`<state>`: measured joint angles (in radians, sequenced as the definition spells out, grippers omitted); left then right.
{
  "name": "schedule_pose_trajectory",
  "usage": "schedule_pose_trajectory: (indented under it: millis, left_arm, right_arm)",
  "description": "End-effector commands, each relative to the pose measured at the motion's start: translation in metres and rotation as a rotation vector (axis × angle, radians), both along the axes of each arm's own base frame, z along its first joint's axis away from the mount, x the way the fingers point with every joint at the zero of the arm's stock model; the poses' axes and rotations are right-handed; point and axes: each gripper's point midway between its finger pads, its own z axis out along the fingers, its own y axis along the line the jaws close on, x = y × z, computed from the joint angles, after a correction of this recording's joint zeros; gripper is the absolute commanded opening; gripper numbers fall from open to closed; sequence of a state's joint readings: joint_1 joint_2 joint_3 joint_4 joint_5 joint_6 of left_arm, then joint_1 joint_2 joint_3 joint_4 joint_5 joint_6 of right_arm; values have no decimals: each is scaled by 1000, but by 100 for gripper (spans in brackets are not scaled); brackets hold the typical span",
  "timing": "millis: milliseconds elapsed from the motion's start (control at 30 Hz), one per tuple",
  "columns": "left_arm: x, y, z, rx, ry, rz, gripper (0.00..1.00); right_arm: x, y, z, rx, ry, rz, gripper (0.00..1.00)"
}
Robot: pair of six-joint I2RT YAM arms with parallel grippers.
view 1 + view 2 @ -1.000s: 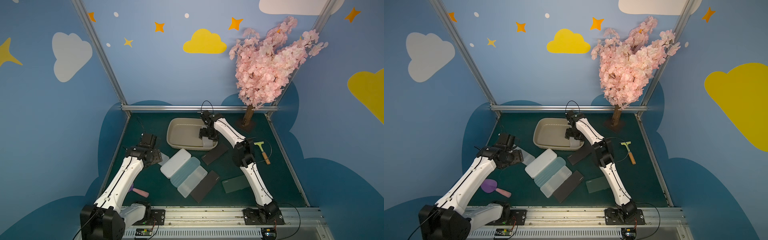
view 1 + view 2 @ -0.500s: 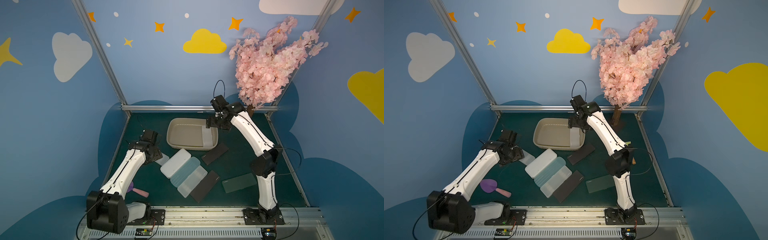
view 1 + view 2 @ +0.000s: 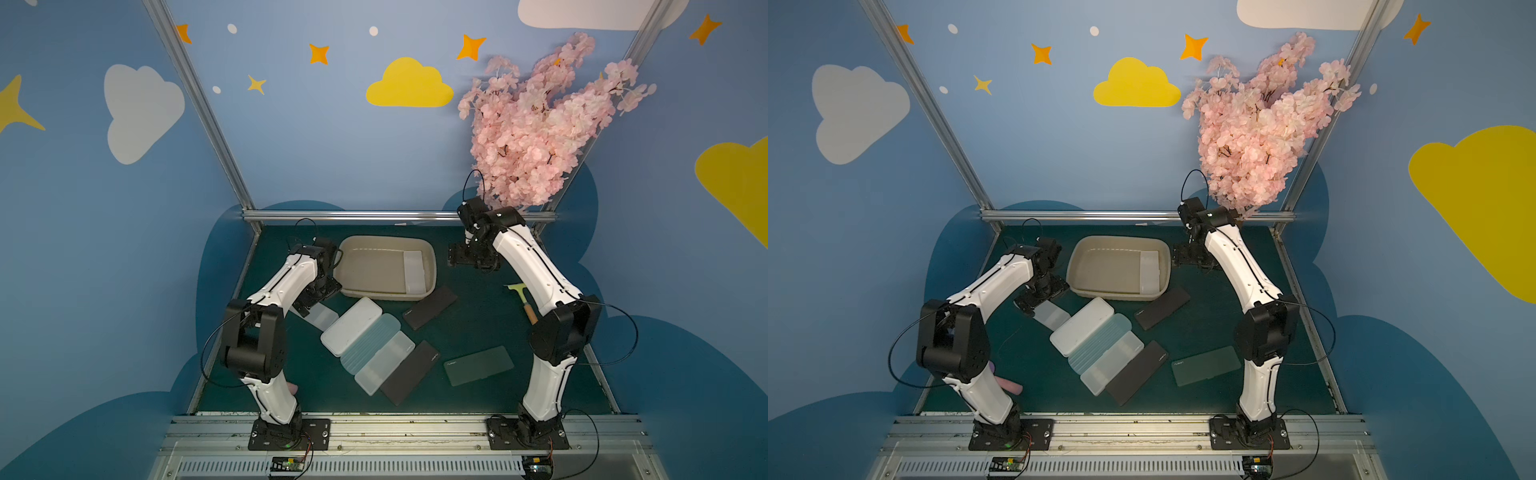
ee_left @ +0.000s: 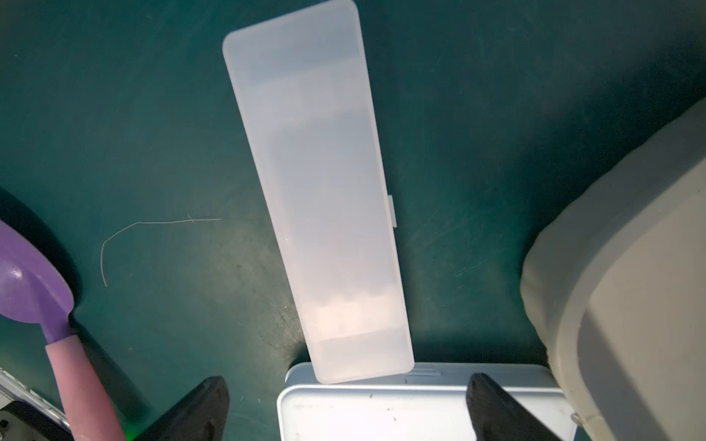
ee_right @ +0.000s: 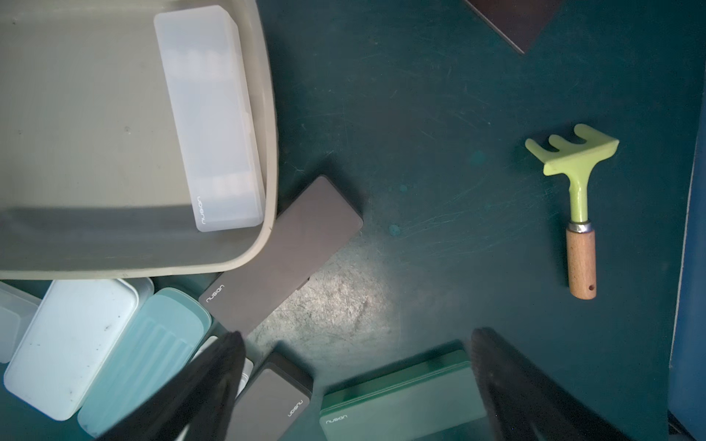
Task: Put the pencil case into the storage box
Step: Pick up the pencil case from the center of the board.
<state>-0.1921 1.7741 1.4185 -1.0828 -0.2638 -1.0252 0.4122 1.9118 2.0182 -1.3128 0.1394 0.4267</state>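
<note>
Pretty sure I live in a robot lab booth done up like a kid's room. There are blue walls [image 3: 332, 145] with a painted yellow cloud [image 3: 409, 83] at 12 o'clock, bare aluminium frame posts [image 3: 199, 104], a fake pink blossom tree [image 3: 540, 133] at 1 o'clock and a scuffed green mat [image 3: 478, 324]. My left arm [image 3: 286, 278] and right arm [image 3: 528, 262] are bolted to a metal rail [image 3: 407, 428] at 6 o'clock.

The left arm [image 3: 291, 278] is hiding most of the scoop [image 3: 1011, 385] in both top views. Wrist-view edges are cropping the storage box [image 4: 630, 286].
</note>
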Motion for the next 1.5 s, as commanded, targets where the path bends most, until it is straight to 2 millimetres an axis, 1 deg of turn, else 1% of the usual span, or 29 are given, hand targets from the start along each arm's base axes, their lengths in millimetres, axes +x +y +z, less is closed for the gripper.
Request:
schedule_pose_trajectory:
  millis: [0, 200, 500, 633, 767, 833, 1000, 1100, 1267, 1367, 1400, 1467]
  left_arm:
    - [-15, 9, -4, 68, 67, 69, 100]
    - [-13, 7, -25, 69, 65, 87, 100]
    - [5, -5, -61, -14, 6, 52, 100]
    - [11, -6, -70, -31, -19, 15, 100]
    - [11, -7, -79, -44, -23, -6, 100]
    - [10, -5, -84, -47, -19, -12, 98]
    - [-3, 1, -98, -54, 6, -22, 92]
    - [-10, 5, -100, -55, 5, -41, 87]
    - [-18, 7, -95, -51, -4, -92, 72]
    - [-24, 10, -84, -43, -17, -119, 62]
    - [-27, 11, -78, -37, -23, -135, 59]
    - [-32, 15, -63, -22, -38, -163, 56]
  right_arm:
    - [-13, -7, 11, 33, 13, 11, 97]
    - [-14, -11, 5, 41, 35, 9, 97]
    - [-13, -12, 3, 41, 56, 28, 96]
    - [-13, -15, 2, 24, 69, 24, 96]
    - [-13, -14, 1, 25, 78, 13, 96]
    - [-14, -13, 0, 30, 86, 8, 96]
    - [-17, -11, -3, 25, 103, 0, 96]
    - [-18, -10, -3, 20, 102, -3, 95]
    - [-20, -6, -4, 20, 107, -5, 95]
    - [-21, -2, -4, 19, 107, 2, 95]
    - [-21, -1, -4, 20, 105, 3, 95]
    - [-21, 0, -4, 19, 102, 5, 95]
